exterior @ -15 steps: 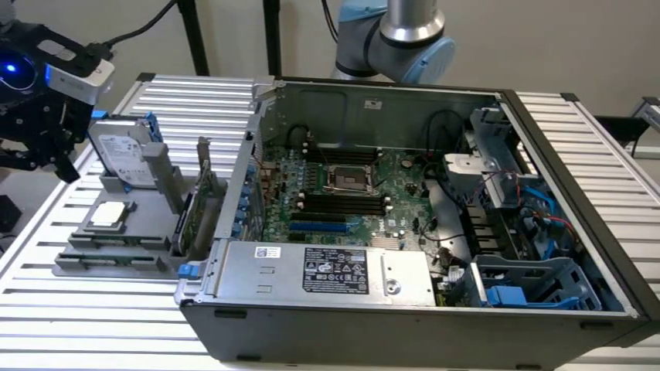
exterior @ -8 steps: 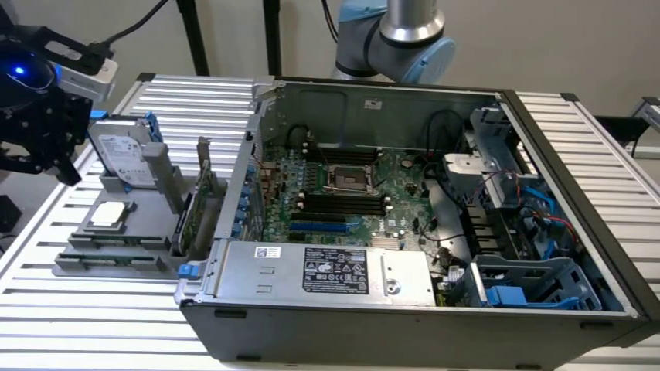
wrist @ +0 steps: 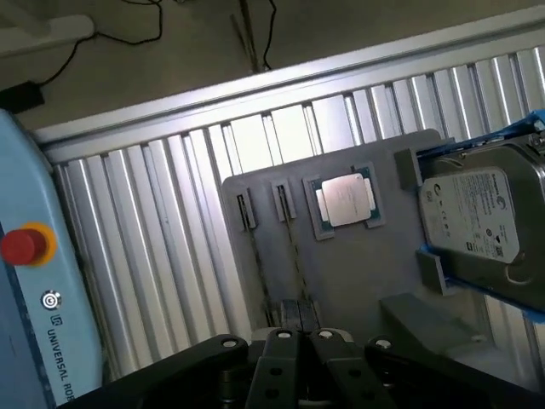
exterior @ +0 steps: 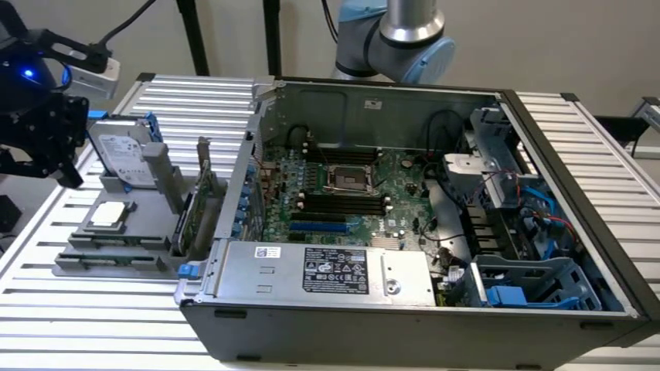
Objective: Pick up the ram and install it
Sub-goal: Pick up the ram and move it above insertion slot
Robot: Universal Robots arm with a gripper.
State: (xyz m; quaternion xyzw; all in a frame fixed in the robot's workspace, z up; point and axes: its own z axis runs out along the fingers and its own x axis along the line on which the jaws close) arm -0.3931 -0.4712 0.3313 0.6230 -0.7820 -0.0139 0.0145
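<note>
Nearest, on the exterior view's left: a grey holder (exterior: 144, 232) on the ribbed metal table (exterior: 93, 325). At its near end, the ram (exterior: 116, 241), standing on its thin edge in a long slot. Maybe a second stick in the slot just beside it.

A bit farther along the holder, a small square processor chip (exterior: 108, 216), then a hard drive (exterior: 122, 158) propped up at the far end.

Up above the holder's left side, the black gripper (wrist: 298, 336), fingers pressed together, pinching nothing, well apart from the ram.

On the right, the open computer case (exterior: 413, 340), with the green motherboard (exterior: 403, 174) and its long dark slots (exterior: 341, 205) inside. Far back, the robot arm (exterior: 407, 35).

Probably very light, thin and stiff, but easy to crack or scratch. Smooth flat sides, so likely a bit slippery. Best pinched gently on the two flat sides, near the middle of the top edge, away from the bottom edge down in the slot.
</note>
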